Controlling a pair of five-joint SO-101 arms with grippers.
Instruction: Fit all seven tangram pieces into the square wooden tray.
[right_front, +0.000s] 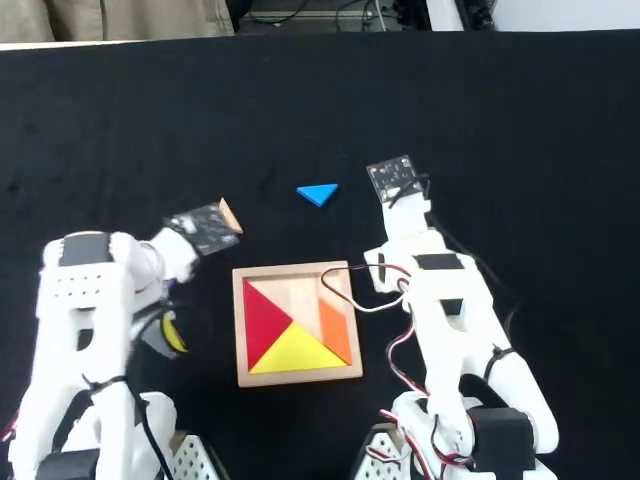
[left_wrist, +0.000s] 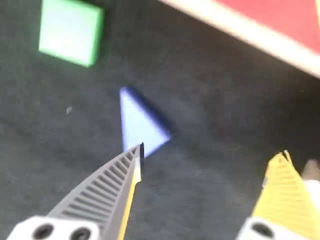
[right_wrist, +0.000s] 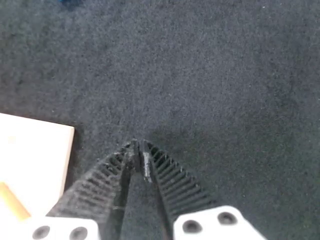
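Observation:
The square wooden tray lies between the arms and holds a red triangle, a yellow triangle and an orange piece. A light blue triangle lies on the cloth beyond the tray. Another blue triangle and a green square lie beside the tray's red corner. My left gripper hovers open over that blue triangle, one fingertip at its edge. My right gripper is shut on nothing, over bare cloth just off a tray corner.
A small tan piece shows beside the left arm's wrist. The right arm stands along the tray's right side, a white cable looping over the tray's rim. Black cloth covers the whole table.

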